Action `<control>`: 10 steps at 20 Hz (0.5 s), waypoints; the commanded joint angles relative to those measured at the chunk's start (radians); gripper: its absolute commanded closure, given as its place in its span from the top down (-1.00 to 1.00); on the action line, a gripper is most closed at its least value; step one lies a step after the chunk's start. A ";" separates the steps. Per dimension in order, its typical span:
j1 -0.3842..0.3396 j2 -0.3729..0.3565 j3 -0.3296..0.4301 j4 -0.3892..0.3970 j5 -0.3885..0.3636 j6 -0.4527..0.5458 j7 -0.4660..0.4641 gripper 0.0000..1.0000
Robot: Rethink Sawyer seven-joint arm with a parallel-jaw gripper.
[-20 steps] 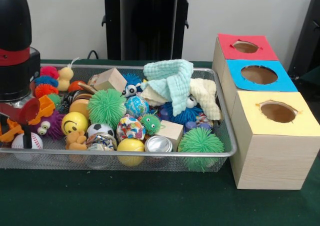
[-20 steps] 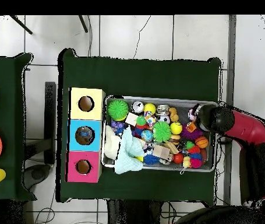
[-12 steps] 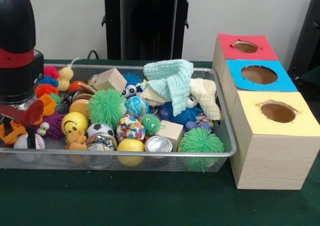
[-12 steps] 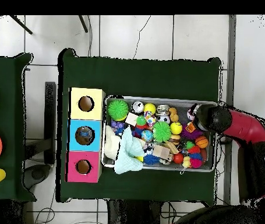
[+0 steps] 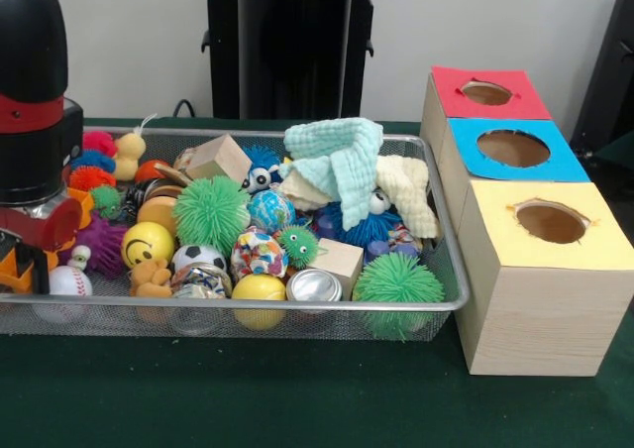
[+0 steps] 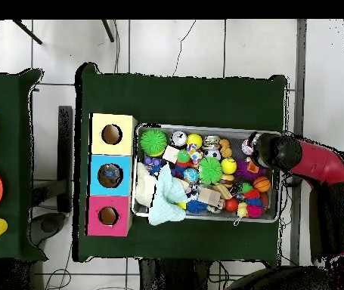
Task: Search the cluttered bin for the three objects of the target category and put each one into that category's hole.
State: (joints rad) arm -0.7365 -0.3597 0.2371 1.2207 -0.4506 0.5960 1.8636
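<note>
A wire mesh bin (image 5: 297,314) (image 6: 273,215) holds a heap of toys. Among them are a baseball (image 5: 69,281), a yellow smiley ball (image 5: 147,243), a soccer ball (image 5: 198,258), two green spiky balls (image 5: 210,213) (image 5: 397,281), wooden blocks (image 5: 220,157), a metal can (image 5: 314,286) and folded cloths (image 5: 342,156). My gripper (image 5: 25,260) (image 6: 256,151) hangs low at the bin's left end in the front view. It is just beside the baseball and over a purple fuzzy toy (image 5: 99,242). Its black fingertips show.
Three wooden boxes stand beside the bin, each with a round hole: a red top (image 5: 487,92) (image 6: 108,216), a blue top (image 5: 515,149) (image 6: 110,175) and a yellow top (image 5: 550,222) (image 6: 112,134). A black pedestal (image 5: 292,47) rises behind the bin.
The arm has shifted a little sideways at the bin's end. The purple toy is now less covered, and the baseball shows more fully beside the gripper.
</note>
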 commanded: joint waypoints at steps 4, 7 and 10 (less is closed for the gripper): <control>0.050 0.115 0.094 0.044 -0.069 -0.004 -0.167 -1.00; 0.085 0.121 0.076 0.035 -0.070 -0.001 -0.132 -1.00; 0.121 0.117 0.061 0.051 -0.055 -0.003 -0.075 -1.00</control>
State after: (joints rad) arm -0.6892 -0.3579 0.2269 1.2070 -0.4519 0.5993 1.8636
